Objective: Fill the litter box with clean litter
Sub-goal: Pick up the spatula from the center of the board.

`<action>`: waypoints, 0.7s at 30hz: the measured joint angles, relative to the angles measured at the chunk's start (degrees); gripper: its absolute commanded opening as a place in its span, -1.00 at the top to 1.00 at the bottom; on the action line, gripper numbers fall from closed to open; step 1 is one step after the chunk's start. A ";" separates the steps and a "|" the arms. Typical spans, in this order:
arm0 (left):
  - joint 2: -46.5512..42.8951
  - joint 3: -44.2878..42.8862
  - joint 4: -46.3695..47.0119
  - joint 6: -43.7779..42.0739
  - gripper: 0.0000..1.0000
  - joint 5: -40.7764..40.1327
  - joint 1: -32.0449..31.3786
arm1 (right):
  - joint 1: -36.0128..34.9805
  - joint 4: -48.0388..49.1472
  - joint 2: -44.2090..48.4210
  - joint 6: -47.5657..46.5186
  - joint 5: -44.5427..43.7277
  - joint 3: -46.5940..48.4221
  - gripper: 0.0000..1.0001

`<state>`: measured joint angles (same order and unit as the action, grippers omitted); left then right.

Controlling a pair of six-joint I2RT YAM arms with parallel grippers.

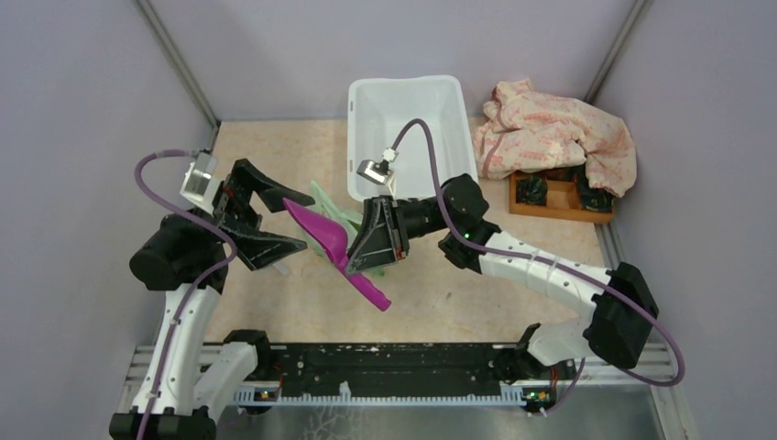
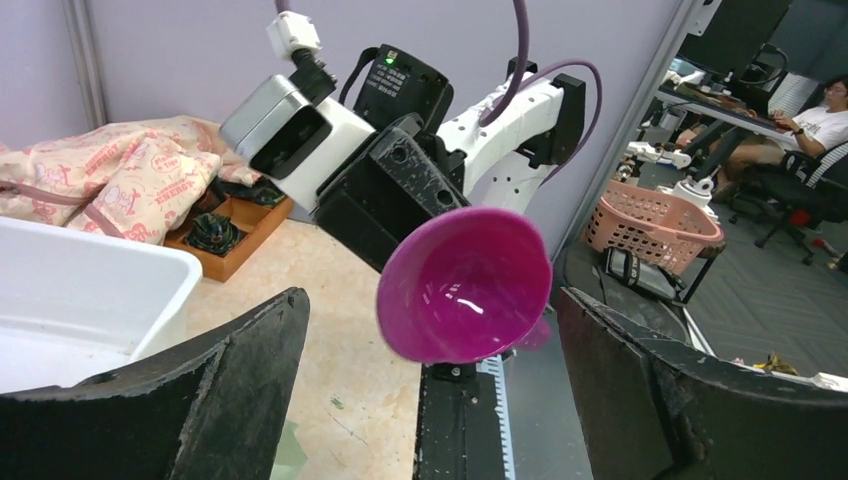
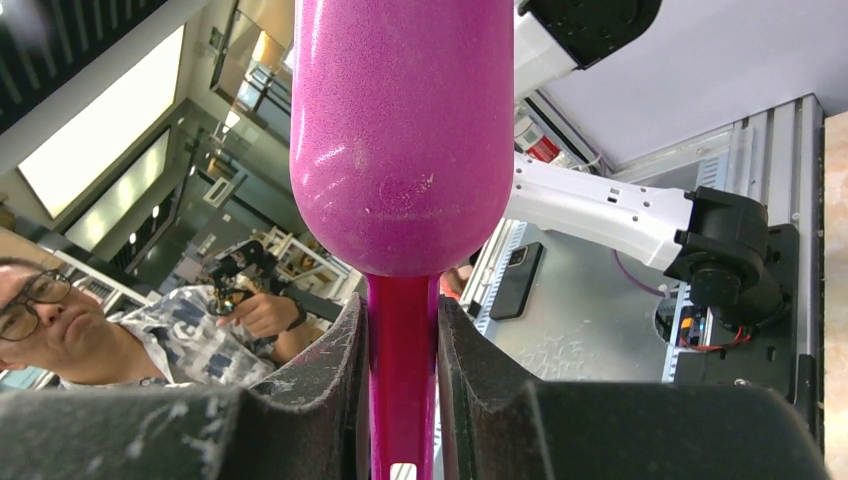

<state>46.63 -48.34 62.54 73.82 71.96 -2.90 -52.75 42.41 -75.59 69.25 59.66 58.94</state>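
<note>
Far left: left gripper [image 1: 275, 218] found hovering above table [image 1: 275, 147], jaws spread as wide as they go, nothing between them, facing the scoop's mouth.

Just right of it: magenta scoop [image 1: 322, 240] seen tilted, mouth toward left gripper, handle end pointing at near edge. Checked from left wrist view: inside of scoop bare, no granules. Beneath scoop: pale green bag [image 1: 332, 203] glimpsed, mostly hidden.

Centre: right gripper [image 1: 355, 264] logged as pinched narrow on scoop handle. Confirmed on right wrist view, fingers [image 3: 320, 390] pressed against either side of the stem.

Beyond it, at far edge: litter box [image 1: 403, 96] located, upright, interior white and apparently bare. Clean litter not found as a pile anywhere; any stray specks on table too small to tell.

Right: cloth [image 1: 559, 133] heaped over wooden tray [image 1: 559, 200].

Judged step: scoop in hand but unloaded, first fill not yet made. Next move calls for handing the scoop to the left gripper, then loading at the bag, keeping the scoop level, clearing the box rim, then tipping inside.
</note>
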 measured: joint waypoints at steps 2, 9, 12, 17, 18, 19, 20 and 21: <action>-0.07 0.00 -0.50 -0.63 -0.93 -0.04 -0.52 | 0.02 0.48 -0.83 0.61 0.02 -0.02 1.00; 0.24 0.00 -4.11 -3.63 -0.42 -0.22 -1.55 | 0.04 4.79 -1.86 3.37 0.24 -0.98 1.00; 0.26 0.00 -5.86 -4.96 -0.31 -0.31 -1.75 | 0.04 5.49 -1.90 3.85 0.37 -1.16 1.00; 0.26 -0.42 -10.32 -8.28 -0.50 -0.42 -1.92 | 0.04 5.79 -2.01 4.28 0.85 -1.20 1.00; 0.24 -0.50 -11.23 -9.05 -0.52 -0.42 -1.95 | 0.04 5.90 -2.12 4.33 1.01 -1.20 1.00; 0.24 -0.66 -12.04 -9.53 -0.54 -0.44 -1.97 | 0.04 5.81 -2.23 4.35 1.18 -1.20 1.00; 0.24 -0.85 -13.00 -10.32 -0.54 -0.44 -1.99 | 0.04 5.53 -2.40 4.33 1.46 -1.20 1.00; 0.24 -1.09 -13.99 -10.97 -0.54 -0.42 -2.01 | 0.04 5.25 -2.51 4.28 1.60 -1.20 1.00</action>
<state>46.87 -49.43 48.56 62.85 71.55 -4.91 -52.71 47.66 -78.11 73.54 61.25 57.74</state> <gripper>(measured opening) 0.762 0.217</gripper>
